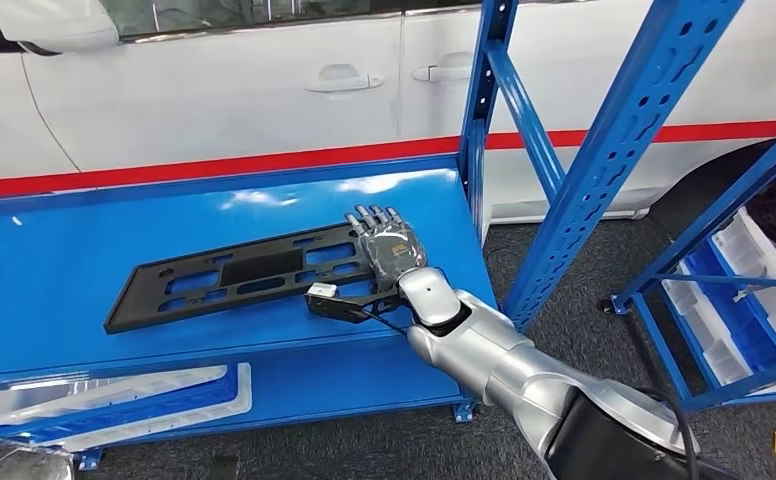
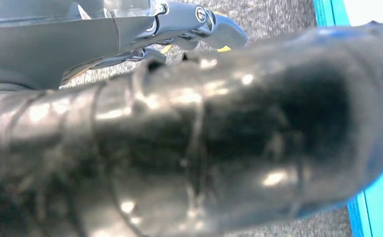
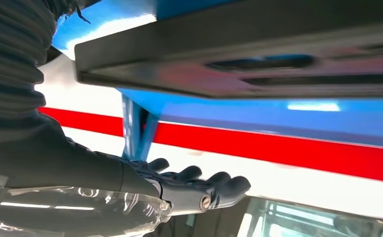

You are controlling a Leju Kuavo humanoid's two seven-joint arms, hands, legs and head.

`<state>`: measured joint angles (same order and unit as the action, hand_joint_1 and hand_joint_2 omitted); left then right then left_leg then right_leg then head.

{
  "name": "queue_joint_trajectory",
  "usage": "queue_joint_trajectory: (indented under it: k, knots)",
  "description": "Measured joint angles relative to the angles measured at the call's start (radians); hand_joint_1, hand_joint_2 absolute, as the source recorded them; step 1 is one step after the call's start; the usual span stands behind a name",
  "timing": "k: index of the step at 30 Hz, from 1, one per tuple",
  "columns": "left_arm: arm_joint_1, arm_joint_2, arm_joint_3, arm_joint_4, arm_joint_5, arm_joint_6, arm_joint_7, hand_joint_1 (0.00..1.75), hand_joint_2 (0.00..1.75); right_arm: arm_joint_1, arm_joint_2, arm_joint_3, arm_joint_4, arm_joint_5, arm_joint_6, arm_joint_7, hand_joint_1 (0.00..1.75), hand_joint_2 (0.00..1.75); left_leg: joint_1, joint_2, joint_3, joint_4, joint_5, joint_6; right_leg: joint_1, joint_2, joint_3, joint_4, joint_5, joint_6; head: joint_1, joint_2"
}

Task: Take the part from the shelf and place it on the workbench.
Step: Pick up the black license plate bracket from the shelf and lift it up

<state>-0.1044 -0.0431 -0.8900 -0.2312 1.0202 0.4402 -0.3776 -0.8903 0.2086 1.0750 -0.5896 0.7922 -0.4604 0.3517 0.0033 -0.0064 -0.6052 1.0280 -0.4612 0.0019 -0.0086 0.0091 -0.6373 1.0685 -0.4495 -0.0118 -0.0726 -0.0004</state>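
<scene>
The part [image 1: 234, 275] is a long flat black plate with several cut-outs, lying slantwise on the blue shelf board [image 1: 54, 260]. My right hand [image 1: 389, 245] reaches in from the lower right and lies flat over the plate's right end, fingers stretched out and pointing away from me. In the right wrist view a gap shows between the outstretched right hand [image 3: 184, 185] and the face of the part [image 3: 278, 64]; nothing is held. My left hand [image 2: 199, 19] shows in the left wrist view with fingers extended and nothing in them, mostly hidden behind a blurred dark shape.
Blue shelf uprights [image 1: 614, 150] stand just right of the hand, with a diagonal brace [image 1: 529, 120] behind. A white car with a red stripe [image 1: 214, 90] fills the background. White trays [image 1: 114, 395] lie on the lower shelf level. A second rack with blue and white bins [image 1: 744, 290] stands at far right.
</scene>
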Motion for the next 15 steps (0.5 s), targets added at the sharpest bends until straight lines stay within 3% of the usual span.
queue_joint_trajectory:
  k: [3, 6, 7, 8, 9, 11, 12, 13, 15]
  knots:
    - [0.0, 0.0, -0.003, 0.0, 0.0, 0.0, 0.0, 0.0, 0.0, 0.001, 0.003, 0.0, -0.003, 0.001, 0.001, 0.0, 0.0, 1.75, 0.003, 0.002, -0.018, 0.04, -0.029, -0.013, -0.006, -0.001, 0.003, -0.006, 0.003, -0.016, -0.003, 0.0]
    - [0.0, 0.0, -0.004, 0.0, 0.0, 0.0, 0.0, 0.0, 0.0, 0.005, 0.008, 0.0, -0.006, 0.001, 0.008, -0.004, 0.0, 1.75, 0.006, 0.002, -0.104, 0.218, -0.111, -0.025, -0.007, -0.002, 0.005, -0.007, 0.003, -0.023, -0.006, 0.0]
    - [0.001, 0.0, -0.005, 0.0, 0.0, 0.0, 0.0, 0.0, 0.0, 0.008, 0.009, 0.0, -0.006, 0.001, 0.012, -0.006, 0.0, 1.75, 0.007, 0.002, -0.129, 0.264, -0.12, -0.026, -0.006, -0.002, 0.005, -0.007, 0.002, -0.024, -0.006, 0.0]
    - [0.002, 0.0, -0.005, 0.0, 0.0, 0.0, 0.0, 0.0, 0.0, 0.011, 0.01, 0.0, -0.006, 0.0, 0.014, -0.007, 0.0, 1.75, 0.007, 0.002, -0.138, 0.275, -0.111, -0.025, -0.005, -0.002, 0.006, -0.007, 0.002, -0.024, -0.006, 0.0]
    - [0.003, -0.001, -0.005, 0.0, 0.0, 0.0, 0.0, 0.0, 0.0, 0.013, 0.01, 0.0, -0.006, 0.0, 0.016, -0.008, 0.0, 1.75, 0.006, 0.002, -0.128, 0.247, -0.085, -0.022, -0.005, -0.001, 0.008, -0.007, 0.001, -0.024, -0.006, 0.0]
    - [0.002, -0.001, -0.005, 0.0, 0.0, 0.0, 0.0, 0.0, 0.0, 0.015, 0.012, 0.0, -0.008, 0.0, 0.017, -0.008, 0.0, 1.75, 0.005, 0.002, -0.067, 0.112, -0.014, -0.011, -0.004, 0.001, 0.012, -0.007, 0.0, -0.022, -0.006, 0.0]
    - [0.001, -0.001, -0.006, 0.0, 0.0, 0.0, -0.001, 0.0, 0.0, 0.014, 0.013, 0.0, -0.01, 0.0, 0.018, -0.009, 0.0, 1.75, 0.002, 0.002, -0.038, 0.05, 0.007, -0.005, -0.002, 0.002, 0.013, -0.008, -0.001, -0.02, -0.006, 0.0]
    - [0.0, 0.0, -0.006, 0.0, 0.0, 0.0, -0.001, 0.0, 0.0, 0.013, 0.014, 0.0, -0.011, 0.0, 0.018, -0.009, 0.0, 1.75, -0.002, 0.002, -0.019, 0.01, 0.017, -0.001, -0.002, 0.002, 0.013, -0.009, -0.001, -0.016, -0.006, 0.0]
    - [-0.001, 0.0, -0.008, 0.0, 0.0, 0.0, -0.001, 0.0, 0.0, 0.014, 0.014, 0.0, -0.011, 0.0, 0.018, -0.01, 0.0, 1.75, -0.007, 0.001, -0.01, -0.008, 0.015, 0.004, -0.001, 0.001, 0.014, -0.015, 0.001, -0.005, -0.006, 0.0]
